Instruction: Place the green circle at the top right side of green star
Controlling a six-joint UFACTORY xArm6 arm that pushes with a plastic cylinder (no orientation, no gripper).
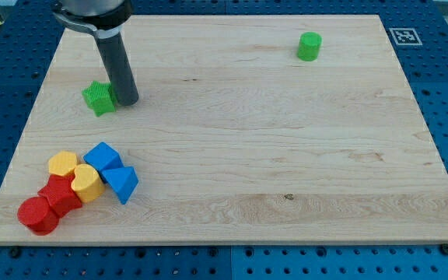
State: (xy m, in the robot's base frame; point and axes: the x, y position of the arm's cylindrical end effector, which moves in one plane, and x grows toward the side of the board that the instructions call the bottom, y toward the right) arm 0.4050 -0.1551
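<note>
The green circle (309, 46) is a short green cylinder standing near the view's top right of the wooden board (286, 155). The green star (99, 97) lies at the view's upper left. My tip (127, 101) rests on the board right beside the star's right side, touching or nearly touching it. The dark rod rises up and to the left from there. The green circle is far to the right of my tip and a little higher in the view.
A cluster of blocks sits at the view's bottom left: two blue blocks (103, 157) (121, 183), two yellow blocks (63, 164) (87, 183) and two red blocks (61, 196) (37, 215). A fiducial marker (402, 36) is at the board's top right corner.
</note>
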